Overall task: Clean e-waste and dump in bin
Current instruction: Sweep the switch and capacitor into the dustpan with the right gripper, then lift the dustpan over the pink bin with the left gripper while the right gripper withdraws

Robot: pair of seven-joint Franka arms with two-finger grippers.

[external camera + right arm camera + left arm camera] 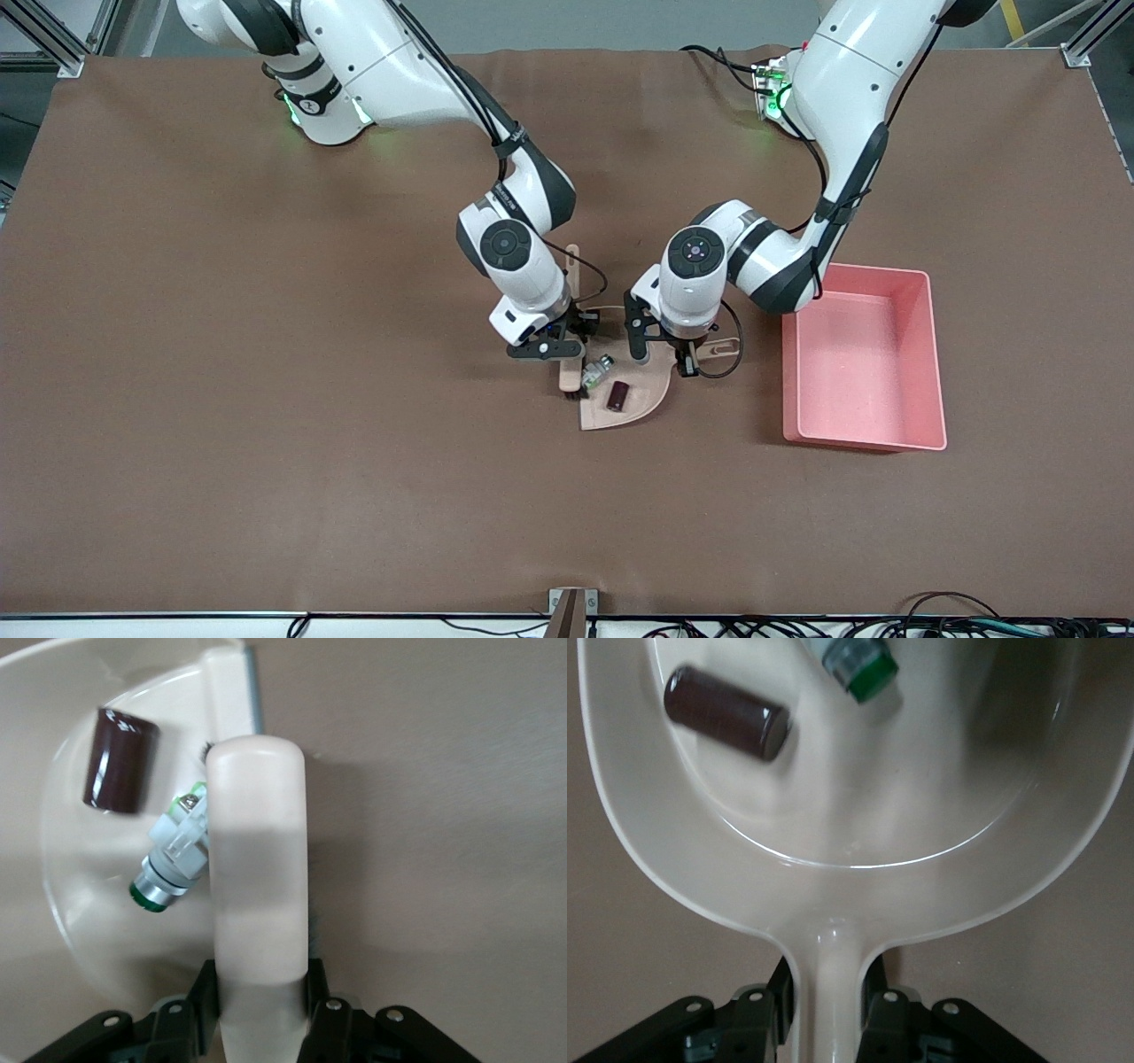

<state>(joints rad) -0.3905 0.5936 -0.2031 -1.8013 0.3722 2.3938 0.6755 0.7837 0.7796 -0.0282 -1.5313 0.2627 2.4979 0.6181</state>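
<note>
Near the middle of the frame the beige dustpan (631,399) lies flat on the brown table (266,399), its mouth toward the lower left and its handle running to the upper right; the left gripper (660,359) is closed on that handle, as its wrist view shows, with a finger (772,1010) pressed to each side of the stem. Both bits of e-waste sit inside the pan: the dark blackish block (617,395) lies with its long axis close to vertical in the frame, and the white-grey part (598,369), just up and leftward of it, slants with its green end toward the upper right. The right gripper (547,347) is clamped on a pale brush (571,368) standing at the pan's edge, its bristle end touching the white-grey part. The pink bin (861,359) rests right of centre, well apart from the pan, its long axis running up and down the frame.
</note>
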